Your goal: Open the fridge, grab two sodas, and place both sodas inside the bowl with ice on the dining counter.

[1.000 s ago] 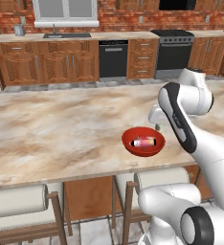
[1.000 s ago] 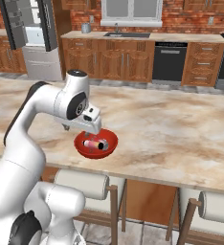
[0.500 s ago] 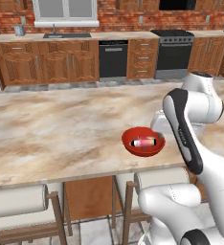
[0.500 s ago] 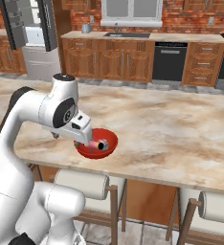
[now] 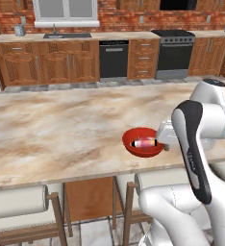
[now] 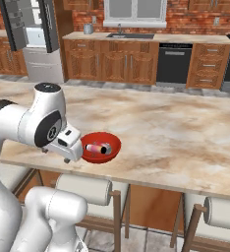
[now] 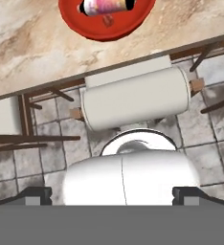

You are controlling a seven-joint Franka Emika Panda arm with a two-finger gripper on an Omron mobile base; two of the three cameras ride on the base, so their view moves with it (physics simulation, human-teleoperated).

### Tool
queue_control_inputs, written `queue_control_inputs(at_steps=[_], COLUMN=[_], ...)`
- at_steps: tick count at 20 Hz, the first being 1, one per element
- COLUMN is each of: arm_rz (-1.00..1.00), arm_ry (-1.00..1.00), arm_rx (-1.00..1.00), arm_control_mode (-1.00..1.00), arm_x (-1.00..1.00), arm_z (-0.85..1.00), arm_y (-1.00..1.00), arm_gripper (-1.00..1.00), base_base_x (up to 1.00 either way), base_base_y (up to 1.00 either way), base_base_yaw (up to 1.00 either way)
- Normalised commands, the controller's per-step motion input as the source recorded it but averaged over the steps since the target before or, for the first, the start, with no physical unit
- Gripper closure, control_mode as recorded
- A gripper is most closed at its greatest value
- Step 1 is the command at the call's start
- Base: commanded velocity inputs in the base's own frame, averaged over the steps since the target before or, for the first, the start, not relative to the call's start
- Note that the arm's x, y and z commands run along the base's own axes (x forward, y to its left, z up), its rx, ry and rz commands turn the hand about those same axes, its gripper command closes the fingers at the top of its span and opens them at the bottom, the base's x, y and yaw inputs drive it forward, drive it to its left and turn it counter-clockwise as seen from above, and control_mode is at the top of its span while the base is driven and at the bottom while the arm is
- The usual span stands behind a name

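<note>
dining counter (image 5: 61, 129): bowl (image 5: 142, 142) holds pale soda (image 5: 143, 143), its top cut off; claw (image 7: 112, 195) wide

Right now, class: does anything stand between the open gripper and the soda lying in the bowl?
Nothing visible does. The gripper hangs beside the red bowl at the counter edge; the soda lies uncovered inside.
</note>
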Motion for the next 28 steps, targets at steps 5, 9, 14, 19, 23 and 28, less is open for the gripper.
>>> queue_control_inputs(at_steps=[5, 9, 14, 19, 23, 28], arm_rz=[-0.06, -0.06, -0.05, -0.03, -0.02, -0.01], arm_ry=[0.00, 0.00, -0.02, -0.07, -0.09, -0.09], arm_rx=[0.00, 0.00, -0.03, -0.08, -0.11, -0.09], arm_control_mode=[-1.00, -1.00, -1.00, -1.00, -1.00, -1.00], arm_x=[-0.55, -0.50, -0.37, -0.17, -0.11, -0.13], arm_z=[0.23, 0.30, 0.42, 0.42, 0.40, 0.28], arm_y=[0.09, 0.03, 0.00, 0.00, 0.00, 0.00], arm_gripper=[-1.00, -1.00, -1.00, -1.00, -1.00, -1.00], base_base_x=[0.00, 0.00, 0.00, 0.00, 0.00, 0.00], base_base_y=[0.00, 0.00, 0.00, 0.00, 0.00, 0.00], base_base_yaw=[0.00, 0.00, 0.00, 0.00, 0.00, 0.00])
